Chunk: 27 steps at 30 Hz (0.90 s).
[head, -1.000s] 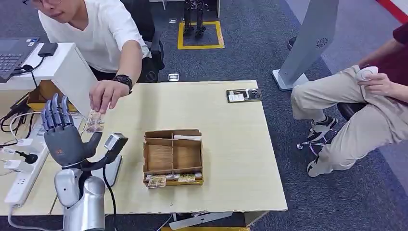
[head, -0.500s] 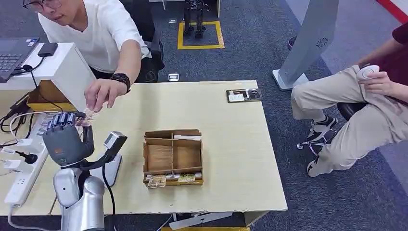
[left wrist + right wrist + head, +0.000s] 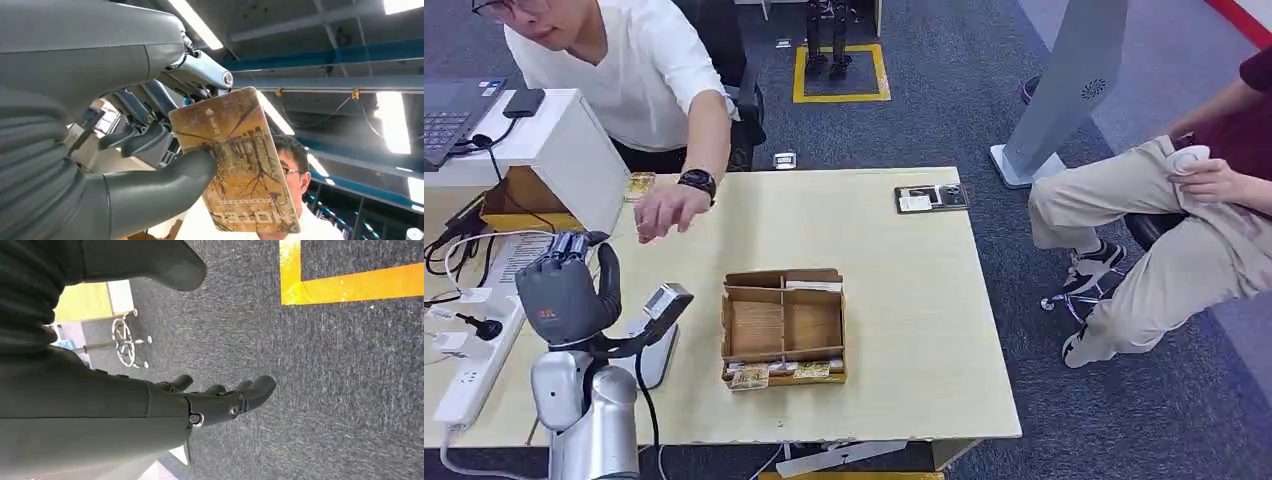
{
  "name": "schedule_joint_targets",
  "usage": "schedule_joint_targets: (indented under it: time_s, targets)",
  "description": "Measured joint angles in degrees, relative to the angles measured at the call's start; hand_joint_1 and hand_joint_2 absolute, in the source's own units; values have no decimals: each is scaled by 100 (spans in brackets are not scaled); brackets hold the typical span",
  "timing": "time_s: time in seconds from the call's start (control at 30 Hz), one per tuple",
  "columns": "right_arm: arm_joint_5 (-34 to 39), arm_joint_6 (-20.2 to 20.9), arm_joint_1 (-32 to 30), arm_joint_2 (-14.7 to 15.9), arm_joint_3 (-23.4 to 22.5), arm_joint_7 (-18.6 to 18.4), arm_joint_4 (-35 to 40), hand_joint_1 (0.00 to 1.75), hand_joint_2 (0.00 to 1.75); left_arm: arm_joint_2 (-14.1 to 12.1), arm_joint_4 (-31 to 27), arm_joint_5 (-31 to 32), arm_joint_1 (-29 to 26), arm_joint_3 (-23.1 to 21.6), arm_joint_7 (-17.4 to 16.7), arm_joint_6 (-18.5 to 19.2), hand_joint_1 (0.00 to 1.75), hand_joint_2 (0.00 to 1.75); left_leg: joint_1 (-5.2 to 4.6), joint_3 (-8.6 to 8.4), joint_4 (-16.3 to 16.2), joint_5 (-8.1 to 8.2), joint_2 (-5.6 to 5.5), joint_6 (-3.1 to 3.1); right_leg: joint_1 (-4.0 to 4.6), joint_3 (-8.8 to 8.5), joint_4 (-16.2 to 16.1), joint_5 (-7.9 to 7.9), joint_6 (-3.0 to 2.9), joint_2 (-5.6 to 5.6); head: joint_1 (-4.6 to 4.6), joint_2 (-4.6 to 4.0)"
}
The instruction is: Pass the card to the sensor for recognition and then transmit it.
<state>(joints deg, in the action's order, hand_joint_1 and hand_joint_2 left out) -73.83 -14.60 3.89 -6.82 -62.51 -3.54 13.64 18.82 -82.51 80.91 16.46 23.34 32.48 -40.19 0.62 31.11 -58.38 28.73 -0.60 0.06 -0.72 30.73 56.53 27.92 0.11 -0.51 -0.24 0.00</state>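
Holding the thin rectangular brown printed hotel card, my left hand is curled above the left end of the pale wooden bench, thumb pressed on one face and the darker fingers behind it, near one short end, with most of the card jutting free. I judge it light, stiff and smooth, so it could slide or swivel; I'd keep the pinch flat and firm rather than squeeze harder. Just right of my hand sits the flat grey card sensor on the bench, then the open cardboard divider box. My right hand hangs over grey carpet, fingers loosely spread, carrying nothing.
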Motion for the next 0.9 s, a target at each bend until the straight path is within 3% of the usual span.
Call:
schedule_joint_targets:
  time_s: [0.47, 0.63, 0.73, 0.9]
  targets:
    - [0, 0, 0, 2, 0, -2, 0, 0, 175, 9, 0, 17, 0, 55, -15, 0, 175, 175, 0, 0, 0, 0, 0, 0, 0, 0, 0, 0, 0, 0, 0, 0]
    - [37, -24, 0, 2, 0, -2, 0, 0, 175, 11, 42, -53, 0, 81, -311, 2, 175, 175, 0, 0, 0, 0, 0, 0, 0, 0, 0, 0, 0, 0, 0, 0]
    - [53, -24, -2, 2, 0, -4, 0, 0, 175, 9, 116, -120, -2, 174, -404, 2, 175, 175, 0, 1, 0, 0, 0, 0, 0, 1, 0, 0, 0, 0, 2, 0]
    - [66, -24, -9, 2, 0, -7, 0, 0, 175, 2, 173, -186, -27, 590, -278, 2, 175, 175, 1, 2, 0, 0, 0, 0, 1, 0, 1, 0, 0, -1, 0, 0]
